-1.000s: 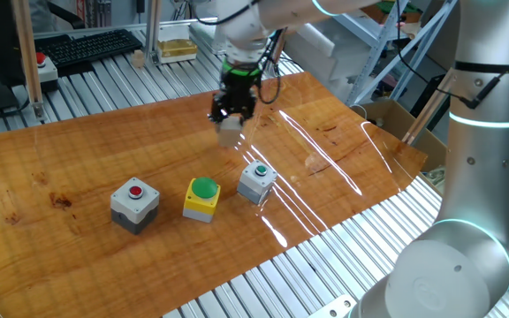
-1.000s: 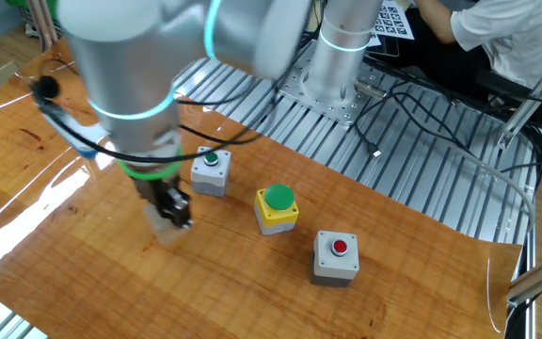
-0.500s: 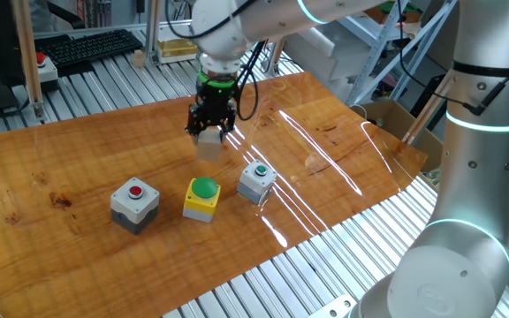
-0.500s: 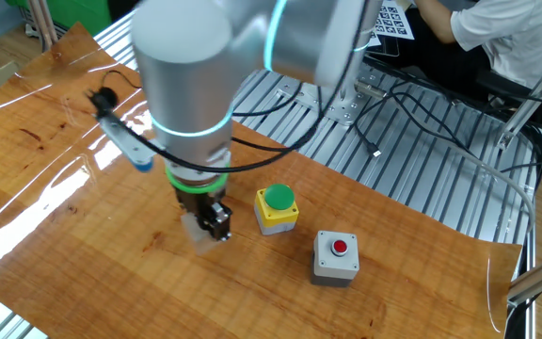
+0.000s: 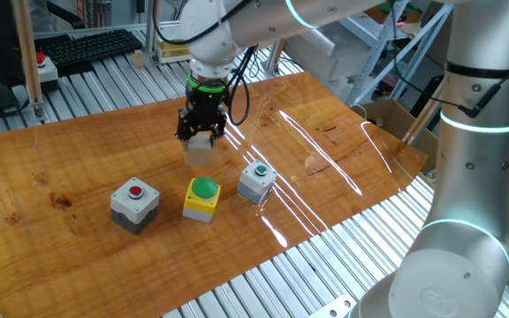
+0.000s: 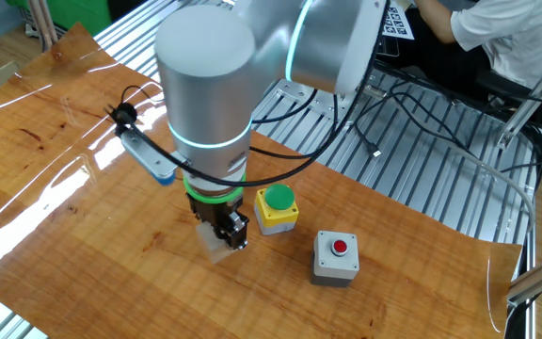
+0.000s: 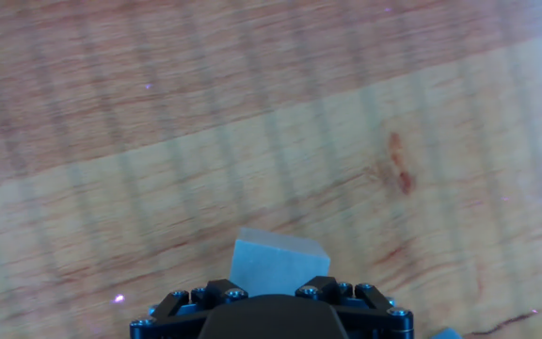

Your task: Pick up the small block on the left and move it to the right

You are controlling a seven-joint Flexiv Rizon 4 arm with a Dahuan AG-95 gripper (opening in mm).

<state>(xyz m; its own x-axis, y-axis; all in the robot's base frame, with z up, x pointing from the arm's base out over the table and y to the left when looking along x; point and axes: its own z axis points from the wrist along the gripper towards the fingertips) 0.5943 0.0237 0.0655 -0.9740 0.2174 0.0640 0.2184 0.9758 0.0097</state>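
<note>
My gripper [image 5: 201, 140] is shut on the small block [image 5: 201, 147], a plain pale cube, and holds it a little above the wooden table. In the other fixed view the gripper [image 6: 224, 237] hangs just left of the yellow box, with the block [image 6: 218, 247] under it. In the hand view the block [image 7: 278, 261] sticks out past the black jaw base [image 7: 271, 313], with bare wood below it.
Three button boxes stand in a row near the table's front: a grey box with a red button [image 5: 135, 202], a yellow box with a green dome [image 5: 201, 197], and a grey box with a green button [image 5: 256, 180]. Metal slats [image 5: 263, 283] edge the table.
My gripper has moved with the block across the table, from beside the green-button grey box to a spot beside the yellow box. The boxes have not moved.
</note>
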